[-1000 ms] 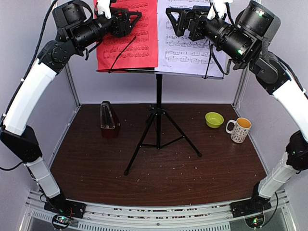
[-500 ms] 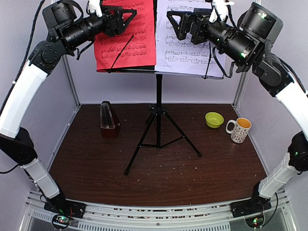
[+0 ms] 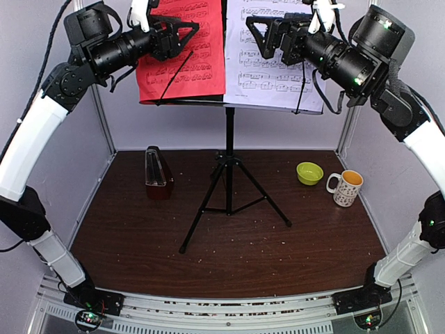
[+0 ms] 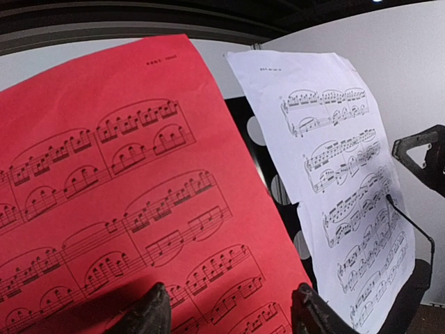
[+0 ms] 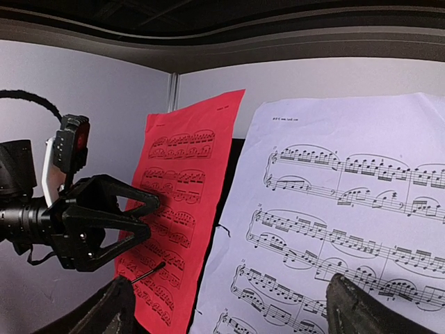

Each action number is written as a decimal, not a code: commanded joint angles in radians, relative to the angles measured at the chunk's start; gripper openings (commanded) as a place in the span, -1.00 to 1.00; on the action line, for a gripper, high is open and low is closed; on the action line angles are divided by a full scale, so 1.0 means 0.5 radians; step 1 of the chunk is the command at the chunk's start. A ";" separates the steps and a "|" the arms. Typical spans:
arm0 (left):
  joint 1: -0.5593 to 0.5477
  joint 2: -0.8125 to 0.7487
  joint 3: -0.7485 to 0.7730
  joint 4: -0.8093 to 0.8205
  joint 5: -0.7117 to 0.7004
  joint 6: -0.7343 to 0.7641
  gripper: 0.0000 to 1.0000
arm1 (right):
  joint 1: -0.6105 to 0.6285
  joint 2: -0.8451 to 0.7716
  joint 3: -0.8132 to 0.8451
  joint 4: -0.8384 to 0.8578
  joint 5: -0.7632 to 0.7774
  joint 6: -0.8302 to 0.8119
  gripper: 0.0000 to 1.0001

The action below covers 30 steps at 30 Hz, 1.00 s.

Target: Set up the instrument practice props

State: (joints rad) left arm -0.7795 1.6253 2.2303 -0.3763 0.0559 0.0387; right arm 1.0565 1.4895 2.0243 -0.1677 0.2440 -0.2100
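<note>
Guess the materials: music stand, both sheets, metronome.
Music stand: probably black-painted metal, going by the thin rigid tube legs and the perforated desk.
Red sheet and white sheet: thin matte paper with printed notes.
Metronome: see-through cover, likely plastic. The red-brown body could be wood or plastic; I can't tell.

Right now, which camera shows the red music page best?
The left wrist view: the red music sheet fills it, notes clear. The right wrist view shows it slanted and smaller, the left gripper in front. In the top view that gripper covers part.
</note>
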 commanded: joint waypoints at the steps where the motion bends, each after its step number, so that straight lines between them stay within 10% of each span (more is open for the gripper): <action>1: 0.013 0.049 0.019 -0.024 0.005 0.011 0.21 | 0.017 -0.051 -0.011 -0.003 0.013 0.012 0.92; 30: -0.015 -0.045 0.046 -0.354 0.291 0.181 0.25 | 0.016 -0.044 -0.016 0.011 0.024 -0.008 0.92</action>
State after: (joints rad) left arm -0.7872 1.6428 2.1967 -0.5518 0.1978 0.1123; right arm 1.0603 1.4883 2.0243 -0.1680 0.2447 -0.2211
